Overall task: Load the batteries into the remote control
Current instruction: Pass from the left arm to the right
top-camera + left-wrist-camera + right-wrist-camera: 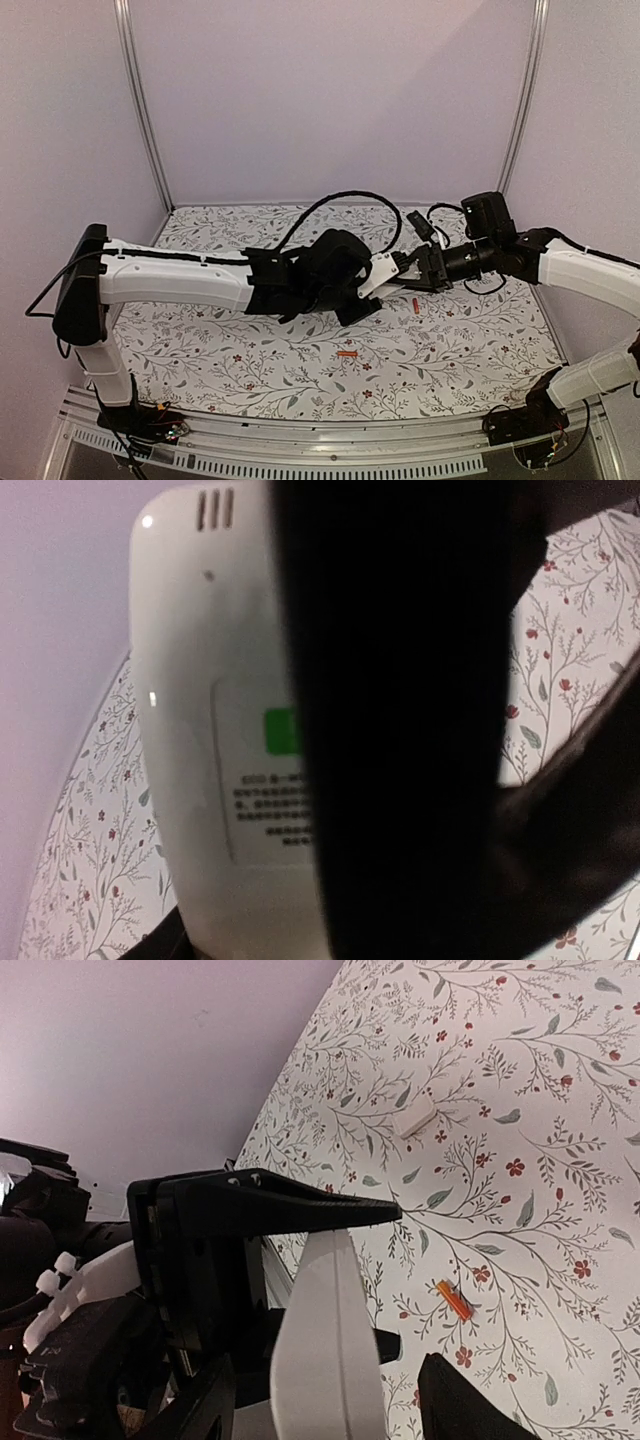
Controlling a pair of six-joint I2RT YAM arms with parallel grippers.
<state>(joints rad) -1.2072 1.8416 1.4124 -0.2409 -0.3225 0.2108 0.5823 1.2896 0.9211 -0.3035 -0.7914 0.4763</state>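
Bench (200, 340): floral sheet, both arms meet above its middle.

Counts: 1 remote control (378, 273), 2 batteries, 1 small white flat piece (415, 1120) lying on the bench. It may be the battery cover, can't confirm.

Remote is off the bench, pinched in the left tool (362, 292). Its back faces the left wrist cam, with a green patch and printed text showing.

Right tool (410, 272) is spread and carries nothing. In its own cam the fingers sit either side of the remote's free end, and I can't tell if they touch it.

Batteries are both loose on the bench, well apart: one orange (347, 353) near the front middle, one red (416, 305) just below the right tool.

My read: early in the task, nothing loaded, and the step in hand is getting the remote posed.

To do it well:
- keep the left pinch firm with no twist
- turn the battery bay toward the right arm
- take the red battery first, since it's closer
- grip it mid-length, across the diameter
- check polarity before pushing it in
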